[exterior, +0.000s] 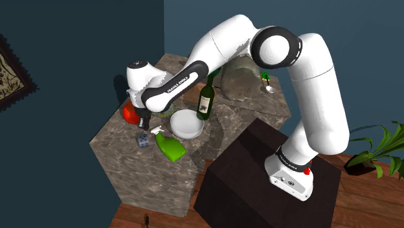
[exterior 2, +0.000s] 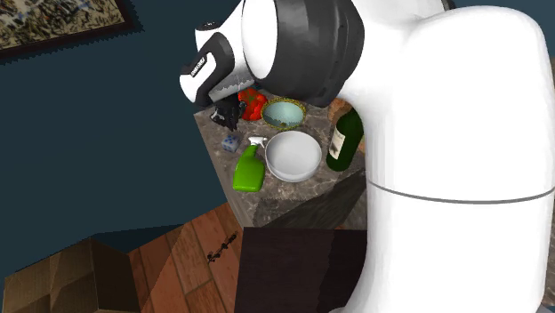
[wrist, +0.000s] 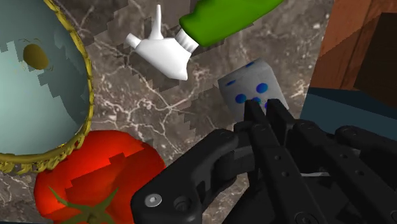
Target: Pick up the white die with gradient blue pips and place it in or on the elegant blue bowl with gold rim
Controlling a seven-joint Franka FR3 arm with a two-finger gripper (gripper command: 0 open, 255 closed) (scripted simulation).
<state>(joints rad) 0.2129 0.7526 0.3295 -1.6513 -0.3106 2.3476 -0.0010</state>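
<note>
Black fingers of the gripper (wrist: 264,112) fill the wrist view's foreground; their tips stand together with nothing between them, just short of the white die (wrist: 253,84) with blue pips. The die rests on the marble tabletop (wrist: 191,127), partly hidden behind the fingertips and untouched as far as can be seen. Beside the gripper lie a red tomato (wrist: 95,181) and the pale blue bowl (wrist: 44,108) with its gold rim; the tomato sits just beside that rim. The white nozzle of a green spray bottle (wrist: 222,19) points toward the space between bowl and die.

Shoulder view: the arm reaches over the table and hides most of the blue bowl, while a white bowl (exterior: 186,123), a dark green wine bottle (exterior: 206,100) and the dark stand (exterior: 246,188) are plain. The die lies near the table's edge on this view's left, with the spray bottle just beside it.

Second exterior view: the arm's large white links block the right half, yet the blue bowl shows whole, between the tomato and the wine bottle and above the white bowl. The die sits close to the table's left edge here, apart from the blue bowl, with the spray bottle's nozzle near it. Beyond that edge the surface drops to a wooden floor (exterior 2: 187,258).
</note>
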